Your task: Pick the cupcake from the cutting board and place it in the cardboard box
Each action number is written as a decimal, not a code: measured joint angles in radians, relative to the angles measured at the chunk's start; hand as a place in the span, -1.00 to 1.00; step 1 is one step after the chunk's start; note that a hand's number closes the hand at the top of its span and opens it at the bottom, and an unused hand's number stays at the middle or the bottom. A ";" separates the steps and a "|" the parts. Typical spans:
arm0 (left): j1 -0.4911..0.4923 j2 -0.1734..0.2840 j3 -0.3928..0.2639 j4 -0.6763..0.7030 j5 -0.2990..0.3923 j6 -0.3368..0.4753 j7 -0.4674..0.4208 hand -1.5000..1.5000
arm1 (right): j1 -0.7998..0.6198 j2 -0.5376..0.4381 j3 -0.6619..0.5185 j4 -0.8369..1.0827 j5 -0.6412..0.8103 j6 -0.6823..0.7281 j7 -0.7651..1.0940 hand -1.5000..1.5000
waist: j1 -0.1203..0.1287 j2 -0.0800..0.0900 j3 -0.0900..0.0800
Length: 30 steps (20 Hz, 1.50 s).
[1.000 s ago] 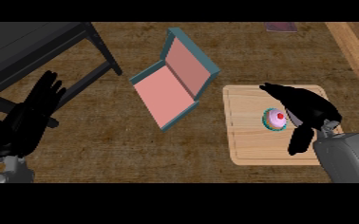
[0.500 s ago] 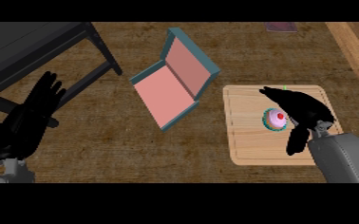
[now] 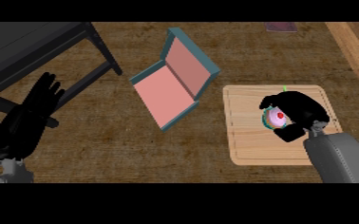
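A pale wooden board [image 3: 249, 142] lies at the right of the brown counter [image 3: 126, 147], its right edge near the counter's wooden rim at far right, and a broad strip of bare counter runs along its left side and on toward the near left. Between board and box there is a narrow gap only: the box [image 3: 168, 92] sits just left of the board's far-left corner, tilted, its teal walls open and its pink inside showing, the lid standing up on the far side. Farther left a black table [image 3: 42, 47] crowds the far-left corner, one leg slanting down toward the box. The right hand [image 3: 301, 111] hangs over the middle of the board, its grey forearm coming in from the near right edge, fingers and thumb curled round the cupcake [image 3: 278, 117] (only the pink top with a red dot and a green rim shows between them). The cupcake is on the board. The left hand [image 3: 32, 116] rests at the left edge, fingers straight and pointing far, holding nothing. One cupcake, one board, one box, two hands.
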 measured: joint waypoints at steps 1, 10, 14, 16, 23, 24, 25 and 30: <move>0.001 -0.003 0.000 0.003 0.000 -0.003 0.000 0.00 | -0.002 -0.001 0.001 0.005 0.005 -0.014 -0.018 1.00 | 0.000 0.000 0.000; -0.014 -0.009 0.002 0.000 -0.007 -0.012 0.012 0.00 | -0.052 0.149 0.068 0.024 0.073 -0.074 0.055 1.00 | 0.011 -0.002 -0.003; -0.041 -0.012 -0.025 0.004 -0.007 -0.030 0.016 0.00 | -0.124 0.282 0.180 0.040 0.067 -0.104 0.271 1.00 | 0.074 0.007 -0.002; -0.054 -0.019 -0.044 0.006 -0.011 -0.035 0.019 0.00 | -0.157 0.313 0.229 0.057 0.047 -0.133 0.367 1.00 | 0.102 0.013 -0.001; -0.101 -0.033 -0.083 0.023 -0.018 -0.046 0.029 0.00 | -0.310 0.355 0.394 0.101 -0.052 -0.267 0.702 1.00 | 0.158 0.017 -0.001; -0.108 -0.033 -0.085 0.031 -0.021 -0.047 0.028 0.00 | -0.337 0.357 0.418 0.103 -0.065 -0.288 0.745 1.00 | 0.162 0.018 -0.001; -0.115 -0.035 -0.090 0.032 -0.023 -0.047 0.029 0.00 | -0.364 0.358 0.442 0.103 -0.081 -0.310 0.787 1.00 | 0.166 0.018 -0.001; -0.136 -0.047 -0.104 0.054 -0.034 -0.041 0.028 0.00 | -0.536 0.361 0.546 0.095 -0.152 -0.398 0.956 1.00 | 0.182 0.015 -0.003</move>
